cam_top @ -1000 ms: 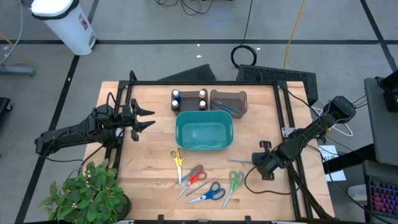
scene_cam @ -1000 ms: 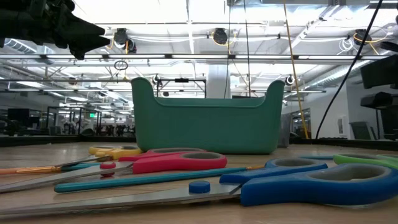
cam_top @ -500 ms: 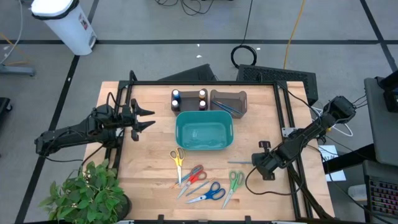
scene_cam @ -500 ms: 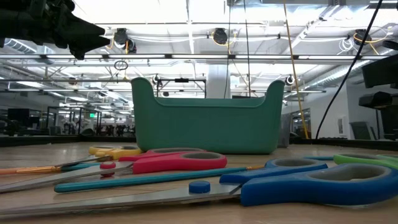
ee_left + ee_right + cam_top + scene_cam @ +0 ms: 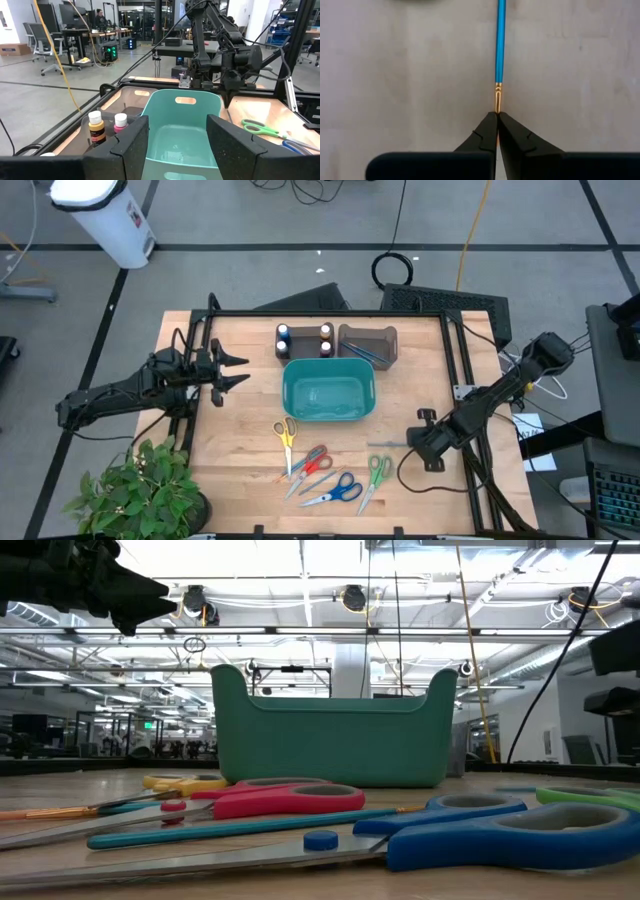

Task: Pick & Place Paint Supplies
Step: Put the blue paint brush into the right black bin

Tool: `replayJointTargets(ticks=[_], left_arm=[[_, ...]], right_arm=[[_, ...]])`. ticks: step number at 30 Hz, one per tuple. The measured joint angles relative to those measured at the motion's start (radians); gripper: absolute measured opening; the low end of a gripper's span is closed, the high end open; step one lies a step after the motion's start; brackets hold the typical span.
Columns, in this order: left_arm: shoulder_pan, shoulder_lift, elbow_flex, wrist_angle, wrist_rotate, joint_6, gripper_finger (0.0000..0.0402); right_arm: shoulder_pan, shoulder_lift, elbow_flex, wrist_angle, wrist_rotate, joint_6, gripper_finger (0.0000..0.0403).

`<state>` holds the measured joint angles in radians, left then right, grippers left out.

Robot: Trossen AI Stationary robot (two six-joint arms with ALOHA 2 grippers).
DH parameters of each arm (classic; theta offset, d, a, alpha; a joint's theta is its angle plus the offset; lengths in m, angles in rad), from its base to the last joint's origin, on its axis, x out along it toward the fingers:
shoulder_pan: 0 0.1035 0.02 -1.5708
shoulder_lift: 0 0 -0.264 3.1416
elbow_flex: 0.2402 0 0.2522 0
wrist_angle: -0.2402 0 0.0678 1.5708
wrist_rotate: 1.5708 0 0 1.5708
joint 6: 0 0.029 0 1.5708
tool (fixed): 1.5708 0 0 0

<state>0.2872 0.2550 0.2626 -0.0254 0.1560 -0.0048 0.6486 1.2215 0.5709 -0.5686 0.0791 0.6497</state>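
The thin blue paintbrush with a gold ferrule (image 5: 500, 45) is just coming up off the pale wooden surface (image 5: 240, 440), out on its right side, well apart from the teal plastic bin (image 5: 328, 364) in the middle. The right tool (image 5: 497, 116) is down at the brush's ferrule end. Its tips are pressed together there and seem to nip the bristle end, though I cannot see the bristles themselves.

Over the last second almost nothing has changed. The right arm has shifted only a hair and the brush has begun to come off the wood. I take that to mean the pinch is made and the lift has just begun.

The left tool (image 5: 235, 370) hangs over the left side of the surface with its fingers spread and nothing between them, facing the bin.

The small paint bottles (image 5: 283, 338) stand in a cluster just behind the bin. Beside them is a brown tray (image 5: 368, 340) with more brushes in it.

The way from the brush to the bin looks open across bare wood. Nearer the front edge lie the green-handled scissors (image 5: 377, 470), close to the brush, with the blue-handled (image 5: 340, 490), red-handled (image 5: 312, 460) and yellow-handled (image 5: 286, 430) pairs beyond them. A low carry should therefore stay behind them. The surface's black frame rail runs close behind the right arm, leaving little room on that side.
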Motion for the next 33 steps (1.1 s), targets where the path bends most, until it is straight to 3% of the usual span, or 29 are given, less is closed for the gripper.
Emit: replayJointTargets(ticks=[14, 29, 33], left_arm=[[0.0, 0.0, 0.0, 0.0, 0.0, 0.0, 0.0207], [0.0, 0.0, 0.0, 0.0, 0.0, 0.0, 0.0207], [0.0, 0.0, 0.0, 0.0, 0.0, 0.0, 0.0207]], right_arm=[[0.0, -0.028, 0.003, 0.129, 0.035, -0.058, 0.0], [-0.014, -0.03, 0.004, 0.456, 0.235, -0.278, 0.0], [-0.029, -0.03, 0.004, 0.552, 0.238, -0.362, 0.0]])
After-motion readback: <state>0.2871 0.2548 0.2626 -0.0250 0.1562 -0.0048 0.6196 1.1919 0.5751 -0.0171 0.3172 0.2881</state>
